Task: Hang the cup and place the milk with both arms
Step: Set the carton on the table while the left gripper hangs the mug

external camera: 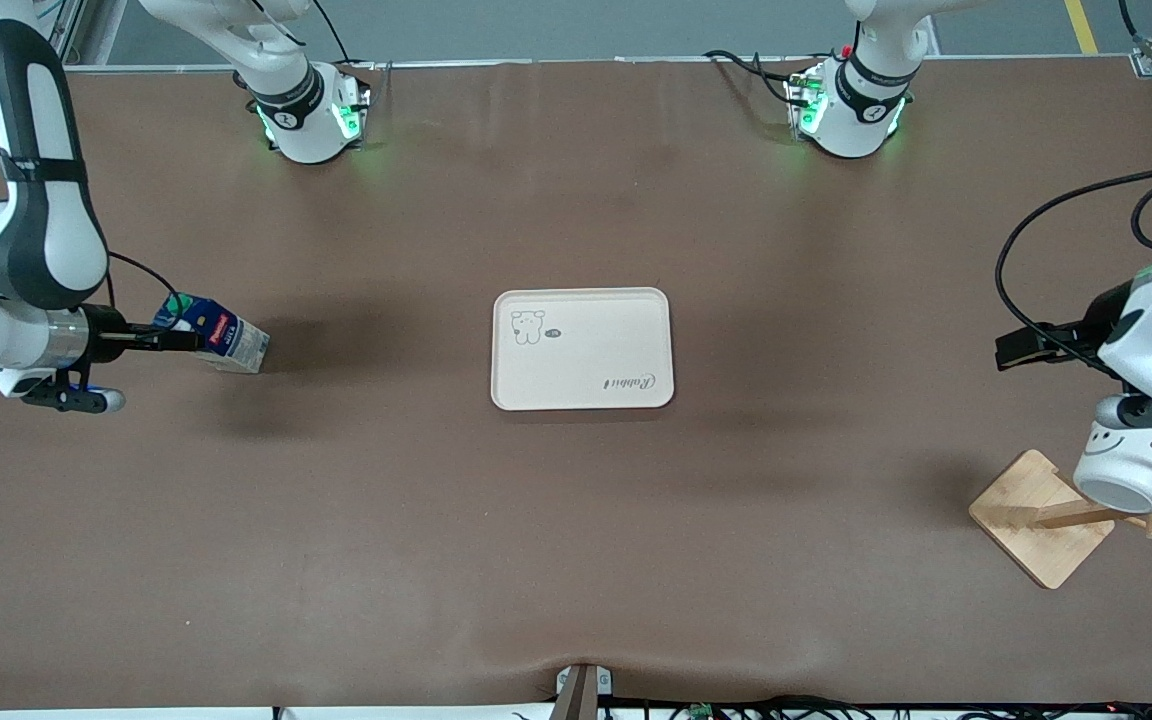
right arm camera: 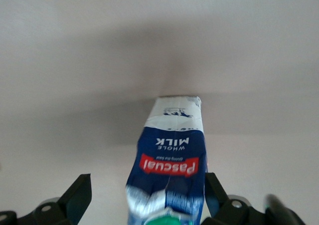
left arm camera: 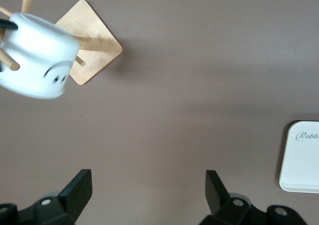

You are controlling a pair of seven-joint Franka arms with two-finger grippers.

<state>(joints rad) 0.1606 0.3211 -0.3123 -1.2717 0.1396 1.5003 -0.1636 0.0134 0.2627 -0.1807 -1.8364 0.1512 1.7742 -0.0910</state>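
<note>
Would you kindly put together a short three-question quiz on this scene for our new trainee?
1. True or false: the white mug with the black smiley face hangs on the wooden peg rack.
2. The dark blue milk carton is: A) on the cream rectangular tray; B) between the right gripper's open fingers; C) beside the rack.
3. Fill in: the left gripper's fingers are ____ and hold nothing.
Key: 1 true; 2 B; 3 open.
</note>
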